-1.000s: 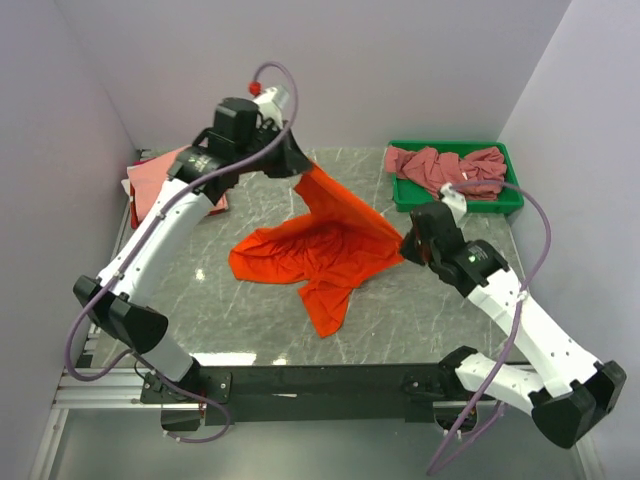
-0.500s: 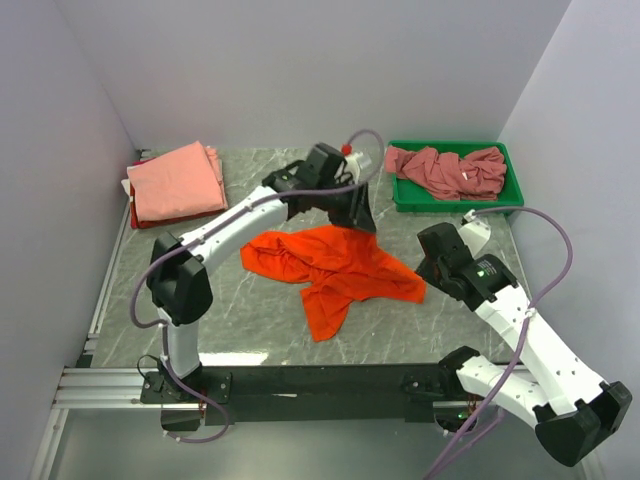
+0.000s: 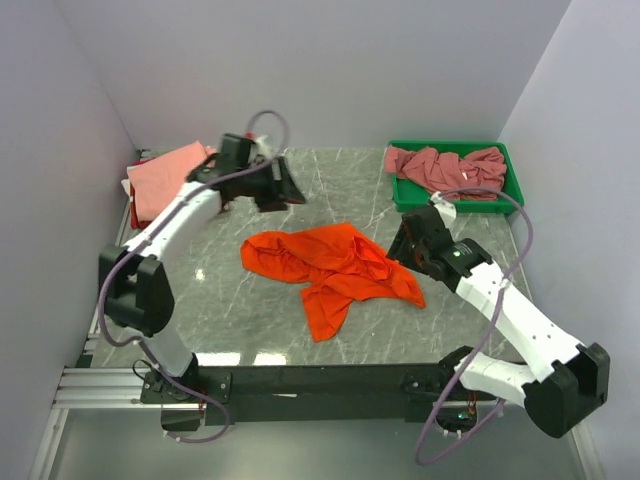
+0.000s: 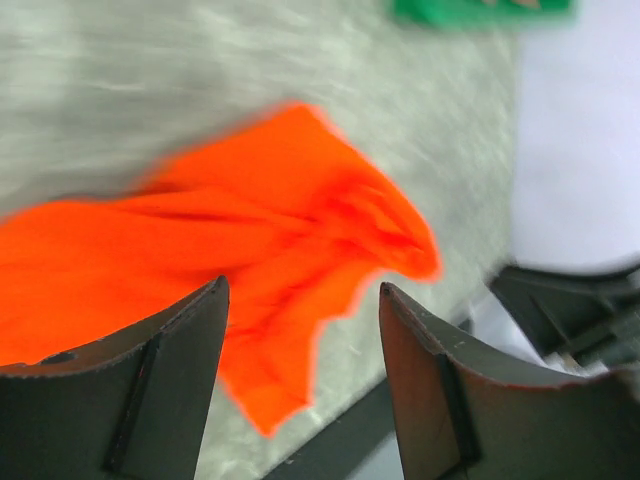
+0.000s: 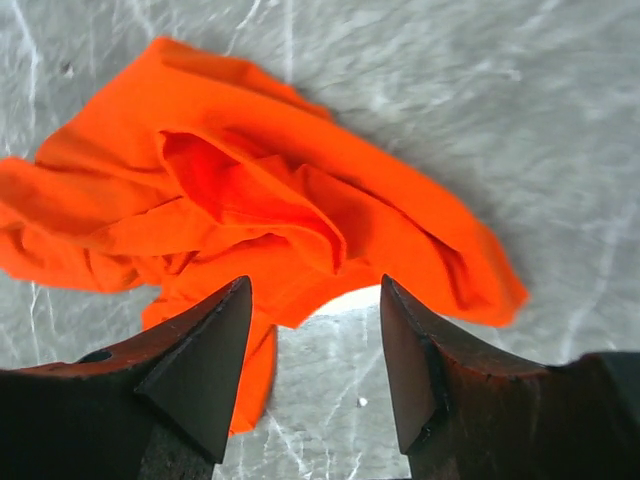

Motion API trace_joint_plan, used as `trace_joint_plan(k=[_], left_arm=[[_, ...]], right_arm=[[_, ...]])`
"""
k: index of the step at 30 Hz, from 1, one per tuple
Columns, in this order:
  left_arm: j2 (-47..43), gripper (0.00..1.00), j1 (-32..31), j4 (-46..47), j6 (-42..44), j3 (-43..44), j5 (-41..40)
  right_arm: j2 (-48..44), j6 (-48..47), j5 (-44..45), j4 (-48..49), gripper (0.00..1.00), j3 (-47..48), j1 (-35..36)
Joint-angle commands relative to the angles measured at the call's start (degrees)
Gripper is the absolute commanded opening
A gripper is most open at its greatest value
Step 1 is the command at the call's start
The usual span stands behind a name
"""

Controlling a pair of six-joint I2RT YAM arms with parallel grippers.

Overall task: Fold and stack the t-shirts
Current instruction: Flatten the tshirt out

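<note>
A bright orange t-shirt (image 3: 330, 265) lies crumpled and loose on the marble table, mid-way between the arms. My left gripper (image 3: 288, 190) hovers behind it, open and empty; in the left wrist view the shirt (image 4: 230, 240) shows blurred beyond the gripper (image 4: 303, 290). At the shirt's right edge, my right gripper (image 3: 402, 245) is open too. In the right wrist view the shirt (image 5: 250, 190) lies just past the empty gripper (image 5: 315, 285). A folded salmon-pink t-shirt (image 3: 165, 178) rests at the back left. Dusty rose-mauve t-shirts (image 3: 445, 168) are heaped in the bin.
The green plastic bin (image 3: 455, 206) stands at the back right by the wall. Something red peeks from under the salmon-pink shirt at the left wall. The black frame rail (image 3: 320, 380) runs along the table's near edge.
Both grippers have opened and let go of the orange shirt, which has dropped into a crumpled heap. The left arm swung across to the right, then back toward the rear left.
</note>
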Motion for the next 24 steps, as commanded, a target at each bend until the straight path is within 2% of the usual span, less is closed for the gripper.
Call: trace_joint_plan(k=[1, 5, 11, 18, 24], left_arm=[[-4.41, 0.67, 6.55, -2.12, 3.28, -6.64, -2.21], [-8.01, 0.67, 14.28, -4.24, 7.77, -11.75, -5.02], [-8.28, 0.68, 21.32, -5.92, 11.12, -16.07, -5.47], [-8.37, 0.68, 23.00, -6.26, 11.55, -16.86, -5.12], [-8.28, 0.68, 23.09, -6.70, 11.99, -17.13, -5.20]], right_arm=[[3.15, -2.68, -4.00, 5.51, 0.61, 0.27, 0.12], [4.93, -2.68, -5.85, 5.15, 0.62, -0.51, 0.64], [6.24, -2.50, -7.26, 6.38, 0.62, -4.38, 0.73], [9.58, -3.91, -7.96, 7.35, 0.59, -5.00, 0.73], [12.30, -4.70, -6.91, 8.14, 0.53, -4.65, 0.73]])
